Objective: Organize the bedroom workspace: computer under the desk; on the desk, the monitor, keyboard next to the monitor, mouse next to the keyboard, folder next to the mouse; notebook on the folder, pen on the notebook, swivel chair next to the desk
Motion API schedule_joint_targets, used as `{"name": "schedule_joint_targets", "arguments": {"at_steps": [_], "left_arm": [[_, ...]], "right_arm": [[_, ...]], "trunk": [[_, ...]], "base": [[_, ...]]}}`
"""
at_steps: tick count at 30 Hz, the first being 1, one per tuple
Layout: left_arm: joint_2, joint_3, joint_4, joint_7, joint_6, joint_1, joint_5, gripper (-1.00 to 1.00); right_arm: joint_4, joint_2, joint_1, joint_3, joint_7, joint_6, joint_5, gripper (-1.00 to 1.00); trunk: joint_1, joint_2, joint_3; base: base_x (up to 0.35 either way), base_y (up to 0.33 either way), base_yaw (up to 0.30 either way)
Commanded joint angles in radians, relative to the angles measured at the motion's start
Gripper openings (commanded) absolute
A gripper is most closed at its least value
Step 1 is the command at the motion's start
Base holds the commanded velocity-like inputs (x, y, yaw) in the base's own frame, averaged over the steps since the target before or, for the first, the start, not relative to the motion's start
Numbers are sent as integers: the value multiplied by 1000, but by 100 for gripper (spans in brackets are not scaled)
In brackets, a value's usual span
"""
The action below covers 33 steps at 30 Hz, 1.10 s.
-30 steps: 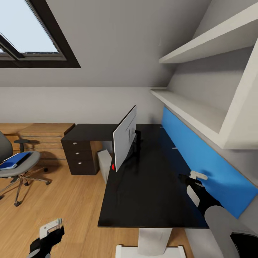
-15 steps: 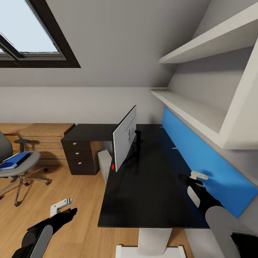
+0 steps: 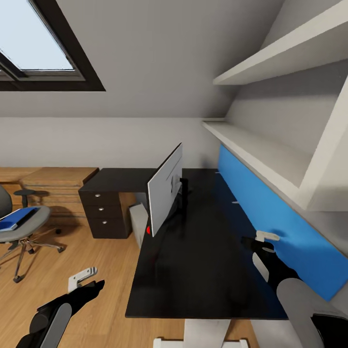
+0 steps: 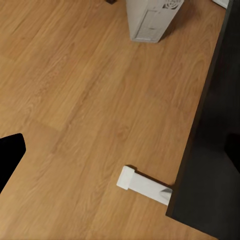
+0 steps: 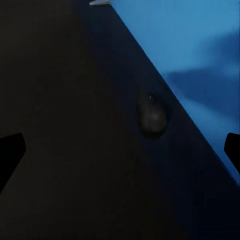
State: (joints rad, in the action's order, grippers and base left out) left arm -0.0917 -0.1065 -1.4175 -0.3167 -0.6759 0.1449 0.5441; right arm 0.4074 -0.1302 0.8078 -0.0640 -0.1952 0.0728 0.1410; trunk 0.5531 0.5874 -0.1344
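Both pincers — left (image 3: 83, 282), right (image 3: 265, 244) — spread.

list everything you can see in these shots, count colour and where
desk: 1, black top, centre, against the blue wall panel
drawers: 3, black with silver knobs, at the desk's far left end
monitor: 1, silver-grey back, red dot at a lower corner, standing on the desk
computer: 1, light grey tower, on the floor by the desk edge
mouse: 1, dark, on the desk close to the blue panel
swivel chair: 1, grey, chrome base, on the floor at far left
folder: 1, blue, lying on the chair seat
wooden chest: 1, behind the chair
shelves: 2, white, above the desk
skylight: 1, dark frame, upper left
left gripper: over the floor, jaws open
right gripper: over the desk, jaws open
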Motion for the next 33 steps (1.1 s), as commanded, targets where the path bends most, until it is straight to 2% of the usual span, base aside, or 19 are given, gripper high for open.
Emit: {"name": "schedule_joint_targets", "arguments": {"at_steps": [1, 7, 9, 11, 16, 27, 33], "left_arm": [[0, 0, -1, -8, -3, 1, 10, 100], [-3, -5, -5, -8, -3, 1, 10, 100], [-3, -7, -6, -8, -4, 1, 10, 100], [-3, -8, -8, -8, -3, 1, 10, 100], [-3, -9, -10, -8, -4, 1, 10, 100], [-3, -11, -12, -8, -4, 0, 10, 100], [-3, -13, -12, -8, -4, 0, 10, 100]], "right_arm": [[2, 0, 0, 2, -3, 5, 8, 100], [-42, -3, 11, 0, -4, 3, 4, 100], [-55, -11, 49, 0, -4, 3, 2, 100], [-103, -33, 105, 0, -4, 4, 2, 100], [-179, -49, 149, 0, -4, 3, 4, 100], [-218, -38, 161, 1, -6, 4, 7, 100], [-224, -36, 161, -1, -9, 7, 8, 100]], "trunk": [[0, 2, -2], [0, 2, -2], [0, 2, -2], [0, 2, -2], [0, 2, -2], [0, 2, -2], [0, 2, -2]], "base": [[16, -9, 0], [4, -2, 0], [0, 0, 0], [0, 0, 0], [0, 0, 0], [14, 0, 0], [210, 0, 0]]}}
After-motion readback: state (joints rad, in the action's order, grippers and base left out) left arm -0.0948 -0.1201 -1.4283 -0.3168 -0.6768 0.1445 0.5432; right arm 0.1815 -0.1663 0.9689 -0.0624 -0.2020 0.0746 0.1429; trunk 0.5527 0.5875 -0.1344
